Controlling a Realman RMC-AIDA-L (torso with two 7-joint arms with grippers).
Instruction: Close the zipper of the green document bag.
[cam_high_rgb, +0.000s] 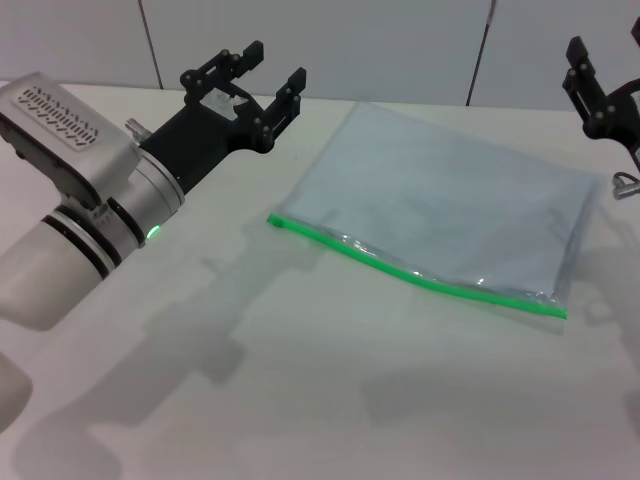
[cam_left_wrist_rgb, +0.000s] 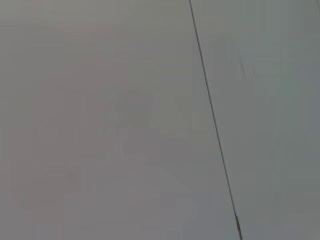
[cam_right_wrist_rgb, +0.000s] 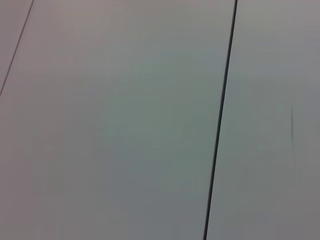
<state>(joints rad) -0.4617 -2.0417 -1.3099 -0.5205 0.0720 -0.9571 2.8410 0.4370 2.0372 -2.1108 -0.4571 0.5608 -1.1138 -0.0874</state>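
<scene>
A translucent document bag (cam_high_rgb: 455, 215) with a green zipper strip (cam_high_rgb: 415, 272) is lying flat on the white table (cam_high_rgb: 250, 380), right of centre in the head view, its zipper edge facing the lower part of the frame and running from mid-frame down toward the lower right. A small green nub, apparently the slider (cam_high_rgb: 276, 222), is sitting at the strip's left end; whether the track is sealed along its length cannot be told from here. The left claw (cam_high_rgb: 256, 78) is hovering in the upper left of the frame, fingers spread apart, clear of the bag and pointing toward the far wall. The right claw (cam_high_rgb: 592, 85) is showing only partly at the upper right edge, raised beside the bag's far corner, and its fingers are apart. Both wrist cameras are showing only plain wall panels, which suggests the arms are being held level above the table rather than aimed at the bag.
</scene>
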